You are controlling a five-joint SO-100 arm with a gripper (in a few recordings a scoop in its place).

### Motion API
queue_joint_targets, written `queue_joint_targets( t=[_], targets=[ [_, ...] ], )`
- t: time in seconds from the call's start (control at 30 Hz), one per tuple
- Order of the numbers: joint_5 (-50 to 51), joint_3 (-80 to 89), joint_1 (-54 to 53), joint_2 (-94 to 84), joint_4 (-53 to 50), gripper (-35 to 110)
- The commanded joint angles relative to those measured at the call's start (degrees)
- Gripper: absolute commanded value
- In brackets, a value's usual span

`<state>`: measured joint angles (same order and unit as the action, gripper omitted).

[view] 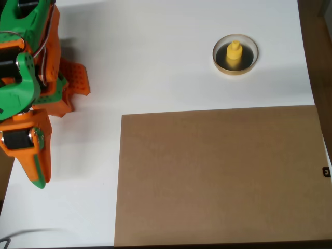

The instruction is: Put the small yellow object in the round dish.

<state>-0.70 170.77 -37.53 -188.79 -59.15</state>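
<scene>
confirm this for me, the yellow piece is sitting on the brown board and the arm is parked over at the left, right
Not quite. The overhead view shows the small yellow object sitting inside the round dish on the white table, above the brown board, not on it. The arm is indeed parked at the left.

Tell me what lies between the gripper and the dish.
In the overhead view, only bare white table separates the gripper from the dish, which holds the yellow piece. The brown board sits just below that line.

The orange and green arm (pixel 28 78) is seen folded at the left edge of the table (pixel 155 62). The gripper (pixel 39 174) is pointed toward the table's near edge, jaws closed together, nothing held.
</scene>
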Motion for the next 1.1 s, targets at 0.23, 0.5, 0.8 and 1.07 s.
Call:
queue_joint_targets(
  t=[0.23, 0.5, 0.8, 1.07],
  targets=[
    [-1.3, -0.1, -0.2, -1.8, 0.9, 9],
    [-1.2, -0.1, -0.3, -1.8, 0.9, 4],
    [-1.2, -0.1, -0.4, -1.8, 0.9, 3],
    [-1.1, -0.1, -0.4, -1.8, 0.9, 3]
  ],
)
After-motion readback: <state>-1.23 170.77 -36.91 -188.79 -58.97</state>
